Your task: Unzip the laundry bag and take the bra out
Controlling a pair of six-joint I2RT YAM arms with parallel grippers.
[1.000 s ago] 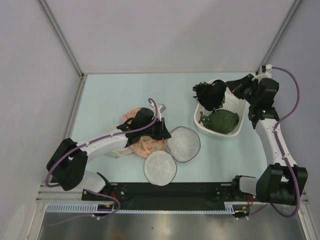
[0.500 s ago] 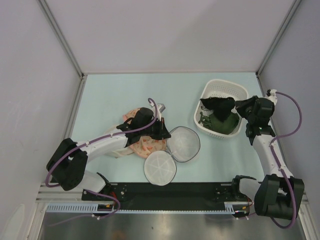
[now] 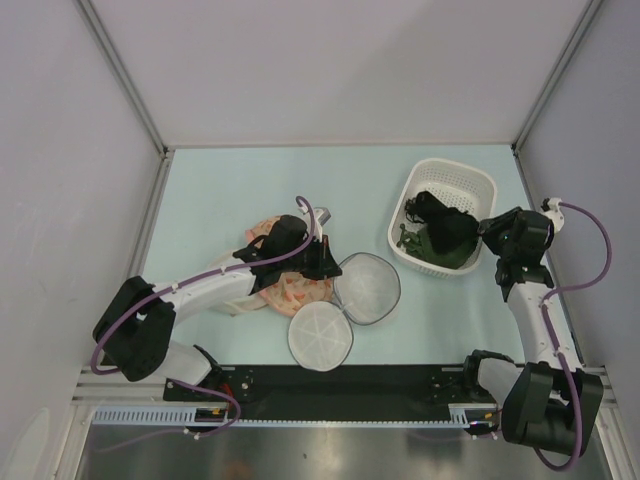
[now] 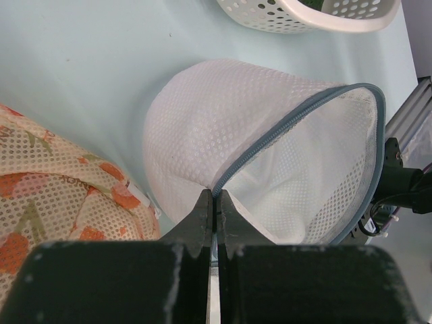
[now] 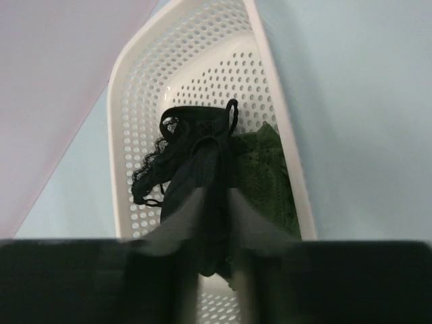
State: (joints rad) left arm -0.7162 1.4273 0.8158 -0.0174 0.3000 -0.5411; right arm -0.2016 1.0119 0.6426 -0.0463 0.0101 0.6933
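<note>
Black fabric is basically where it should be: the bra hangs down into the white perforated basket, draped over a green garment and well apart from the laundry bag. The bag lies unzipped and gaping on the table by the other arm. The left gripper has its fingers pressed together on the navy zipper band at the bag's rim, right beside a peach floral mesh thing. The right gripper sits low over the basket with a fold of the bra between its fingers. There's a narrow gap there, and honestly I can't tell if it's pinching the cloth or already loose around it. Looks to me like the drop-off, so the very last bit of the job. Next it'd need to spread those fingers properly and pull straight up, watching that a strap or the lace doesn't snag and ride back out.
</note>
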